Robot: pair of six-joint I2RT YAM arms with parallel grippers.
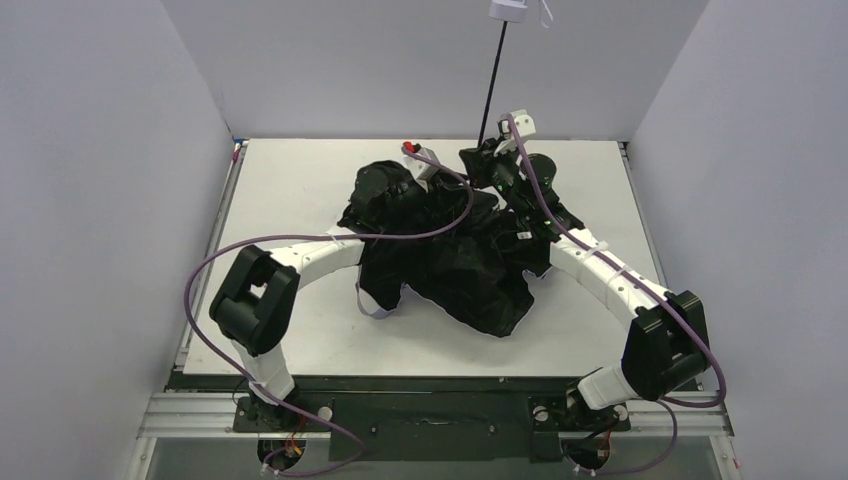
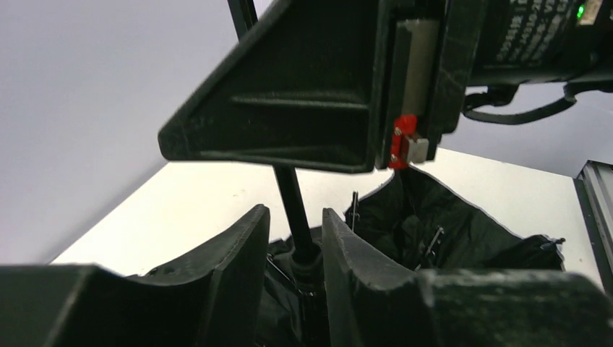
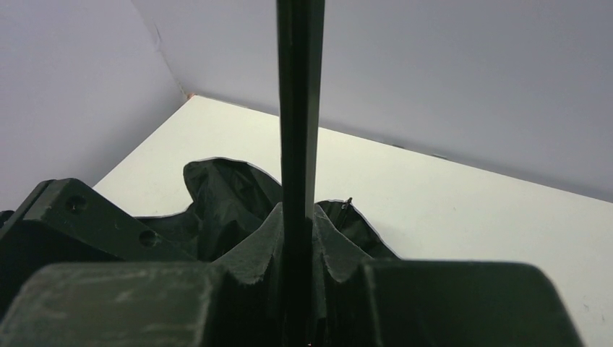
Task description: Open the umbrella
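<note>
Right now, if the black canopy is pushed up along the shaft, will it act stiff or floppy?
Probably floppy: the canopy lies crumpled in loose folds on the table. The thin shaft looks rigid, running straight, yet may sway with the handle on top.

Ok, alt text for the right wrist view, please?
The right gripper is shut on the umbrella's thin black shaft, which runs straight up the middle of the frame. Behind it the black canopy lies crumpled on a white table.
</note>
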